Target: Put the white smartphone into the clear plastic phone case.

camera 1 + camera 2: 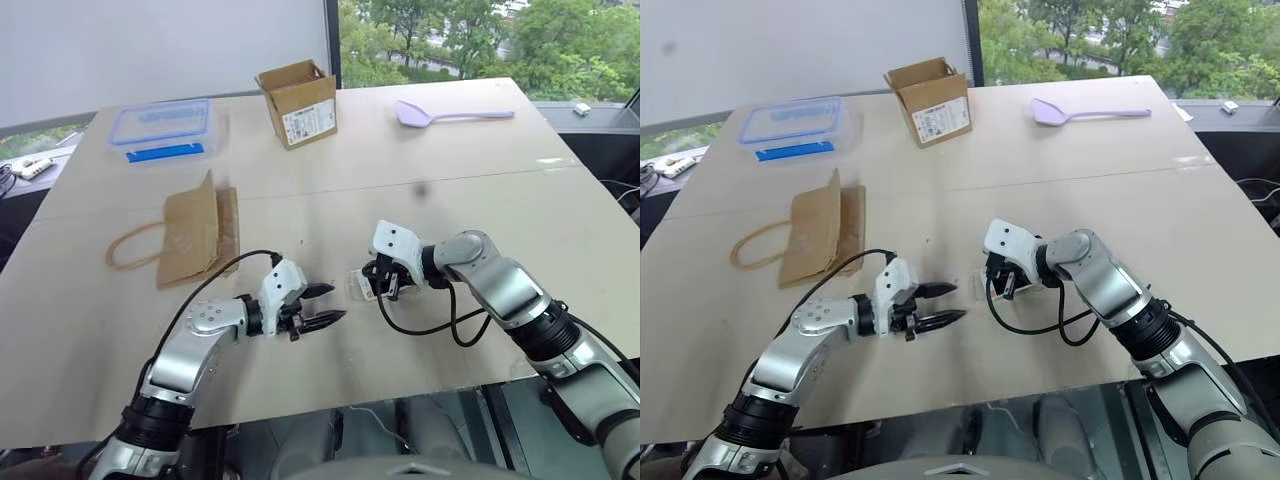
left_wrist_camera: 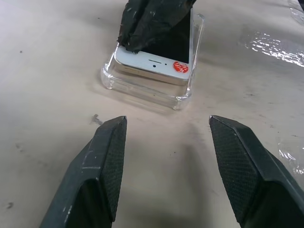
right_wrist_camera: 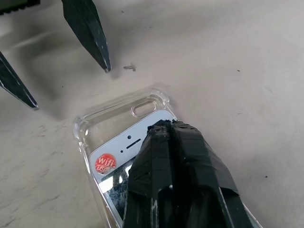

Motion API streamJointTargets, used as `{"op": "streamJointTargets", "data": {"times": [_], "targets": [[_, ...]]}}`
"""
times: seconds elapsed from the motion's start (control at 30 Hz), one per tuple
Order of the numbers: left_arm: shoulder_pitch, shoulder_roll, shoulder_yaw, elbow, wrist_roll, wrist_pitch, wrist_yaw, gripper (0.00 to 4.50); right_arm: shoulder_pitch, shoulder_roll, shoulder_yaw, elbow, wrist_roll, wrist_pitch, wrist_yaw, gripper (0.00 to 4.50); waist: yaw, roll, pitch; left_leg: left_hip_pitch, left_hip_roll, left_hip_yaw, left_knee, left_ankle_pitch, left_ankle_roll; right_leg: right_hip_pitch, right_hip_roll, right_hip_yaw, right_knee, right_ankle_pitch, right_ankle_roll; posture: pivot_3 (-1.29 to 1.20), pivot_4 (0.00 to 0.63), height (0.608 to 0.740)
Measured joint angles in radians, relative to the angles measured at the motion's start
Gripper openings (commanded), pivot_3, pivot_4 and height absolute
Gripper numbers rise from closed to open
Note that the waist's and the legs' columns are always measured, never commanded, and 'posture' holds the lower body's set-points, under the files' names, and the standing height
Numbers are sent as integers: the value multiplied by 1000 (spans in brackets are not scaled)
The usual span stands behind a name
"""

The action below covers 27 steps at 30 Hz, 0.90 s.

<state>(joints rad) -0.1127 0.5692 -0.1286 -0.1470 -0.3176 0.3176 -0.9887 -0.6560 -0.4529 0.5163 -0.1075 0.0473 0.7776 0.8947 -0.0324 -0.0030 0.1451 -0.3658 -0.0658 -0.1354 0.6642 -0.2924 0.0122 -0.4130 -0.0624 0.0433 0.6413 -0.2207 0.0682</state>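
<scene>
The white smartphone point(image 3: 124, 142), with a black screen and a red round sticker, lies inside the clear plastic phone case point(image 3: 109, 116) on the tan table. My right gripper point(image 3: 164, 127) is shut, and its joined fingertips rest on the phone's screen. The phone's top end point(image 2: 152, 64) stops short of the case's end wall point(image 2: 142, 92). My left gripper point(image 2: 166, 142) stands open a short way from that end, touching nothing. In the left eye view the left gripper point(image 1: 325, 305) faces the case point(image 1: 358, 283) and the right gripper point(image 1: 385, 285).
A brown paper bag point(image 1: 195, 238) lies flat behind my left arm. Farther back stand a blue-lidded clear container point(image 1: 160, 125) and an open cardboard box point(image 1: 298, 103). A purple spoon point(image 1: 450, 115) lies at the far right. The table's front edge point(image 1: 400, 400) runs close below both grippers.
</scene>
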Motion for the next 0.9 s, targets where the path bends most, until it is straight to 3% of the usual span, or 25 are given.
{"op": "streamJointTargets", "data": {"times": [0.57,0.9], "targets": [[16,-8,0,39,2,-43,1,2780,0,3,19,17,-10,47,-9,0,11,0,-6,5,0,0,0,0,1,5,0,-1,0,0,0,0,150,740],[11,-12,-2,40,2,-39,2,2780,181,53,-150,-198,124,264,-92,0,20,1,-5,3,0,-2,-1,-1,1,5,0,-2,-3,0,0,0,150,740]]}}
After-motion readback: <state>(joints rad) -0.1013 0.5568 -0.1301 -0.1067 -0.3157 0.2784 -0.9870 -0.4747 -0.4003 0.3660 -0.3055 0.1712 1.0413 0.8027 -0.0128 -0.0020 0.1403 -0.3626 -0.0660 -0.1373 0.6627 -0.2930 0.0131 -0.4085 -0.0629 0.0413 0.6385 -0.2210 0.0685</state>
